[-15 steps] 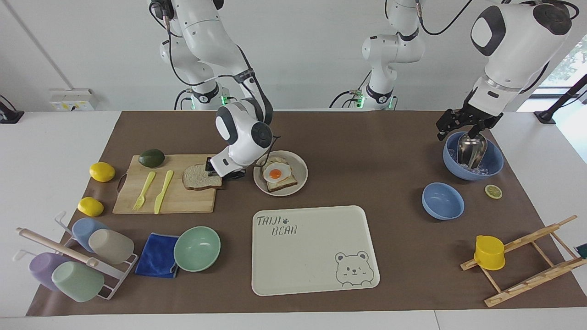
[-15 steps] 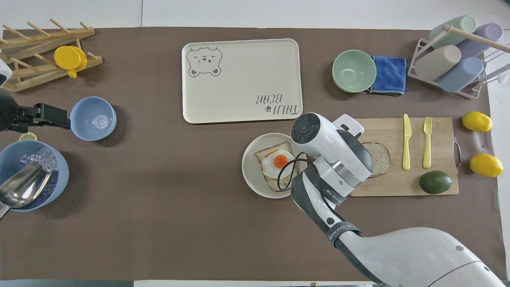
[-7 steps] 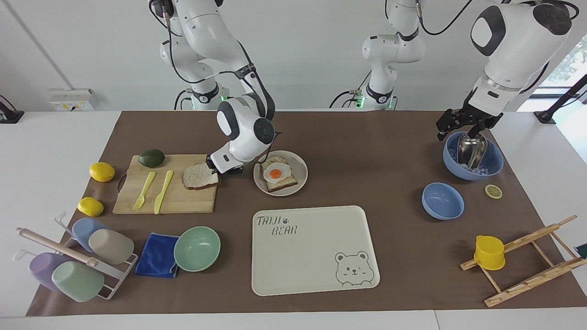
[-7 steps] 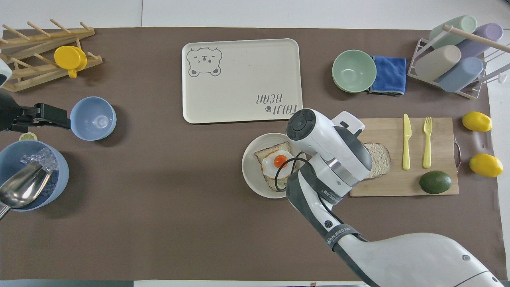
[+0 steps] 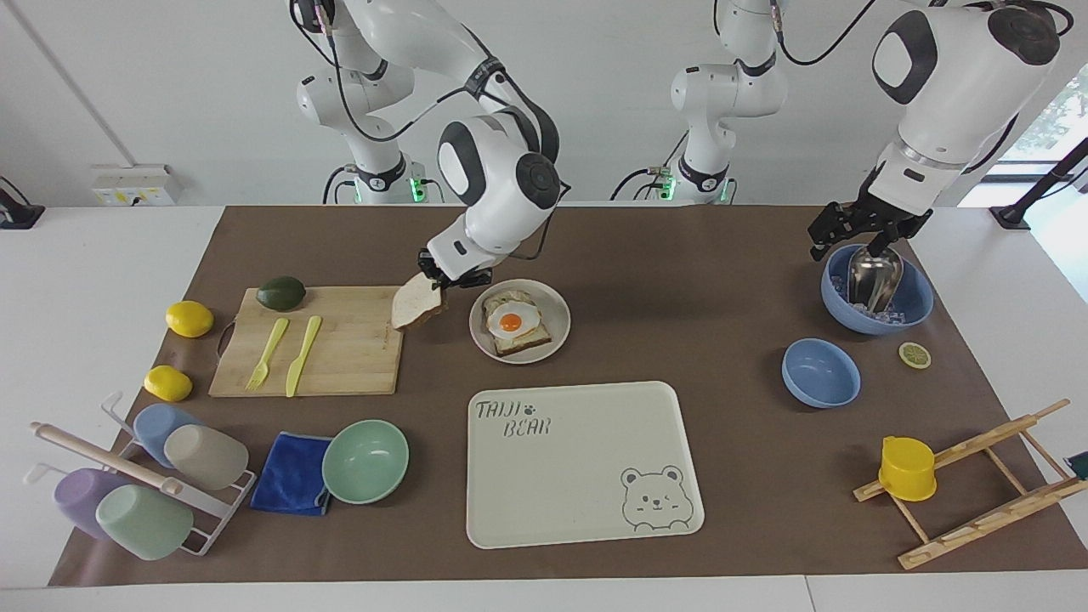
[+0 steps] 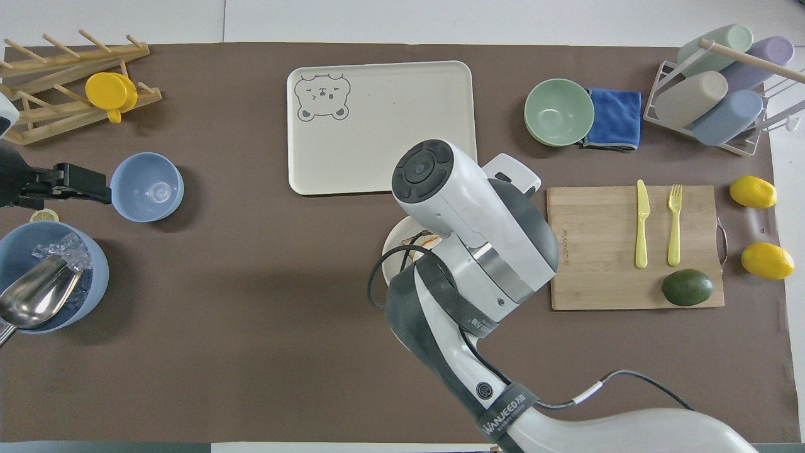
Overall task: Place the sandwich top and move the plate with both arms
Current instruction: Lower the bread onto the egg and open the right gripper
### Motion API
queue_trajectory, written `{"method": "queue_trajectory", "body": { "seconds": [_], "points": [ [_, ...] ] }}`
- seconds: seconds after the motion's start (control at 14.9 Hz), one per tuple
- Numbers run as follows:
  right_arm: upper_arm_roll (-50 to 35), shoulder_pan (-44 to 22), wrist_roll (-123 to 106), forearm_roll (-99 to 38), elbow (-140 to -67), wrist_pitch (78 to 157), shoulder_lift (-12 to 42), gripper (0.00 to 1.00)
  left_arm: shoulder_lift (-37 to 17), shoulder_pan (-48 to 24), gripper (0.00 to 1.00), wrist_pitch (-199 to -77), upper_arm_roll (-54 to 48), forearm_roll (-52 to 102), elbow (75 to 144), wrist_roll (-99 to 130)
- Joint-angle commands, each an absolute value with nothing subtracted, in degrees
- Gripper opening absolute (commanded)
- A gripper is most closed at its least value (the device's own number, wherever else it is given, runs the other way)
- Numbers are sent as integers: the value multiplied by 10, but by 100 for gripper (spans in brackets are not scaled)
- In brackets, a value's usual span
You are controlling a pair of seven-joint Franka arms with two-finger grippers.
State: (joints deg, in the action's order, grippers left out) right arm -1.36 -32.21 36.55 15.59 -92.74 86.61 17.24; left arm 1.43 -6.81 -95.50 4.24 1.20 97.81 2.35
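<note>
**Hanging bread slice at the board's edge**

Going across the facing view from the right arm's end: two lemons (image 5: 189, 319) lie on the bench beside the cutting board (image 5: 340, 361), which carries one avocado, one fork and one knife, with bare wood toward the plate. The right gripper (image 5: 435, 283) has its fingers clamped on the sandwich top (image 5: 415, 303), which hangs tilted in the air over the board's edge nearest the plate (image 5: 557, 336). That plate sits just beside the board, holding one toast with a fried egg (image 5: 512, 322). Open brown mat lies between the plate and the bear tray (image 5: 586, 476). In the overhead view the right arm hides the slice and most of the plate. The left gripper (image 5: 854, 234) waits over the small blue bowl, fingers apart, beside the ice bowl with a metal scoop.
</note>
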Motion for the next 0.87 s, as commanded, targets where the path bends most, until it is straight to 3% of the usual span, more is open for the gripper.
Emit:
{"method": "queue_trajectory", "body": {
  "seconds": [0.0,0.8],
  "points": [
    [-25,-338,406,124,-911,881,180,0,17,-62,100,-952,38,18,973,27],
    [-26,-356,475,86,-997,1059,184,0,16,-62,100,-951,38,18,973,27]
  ]
}}
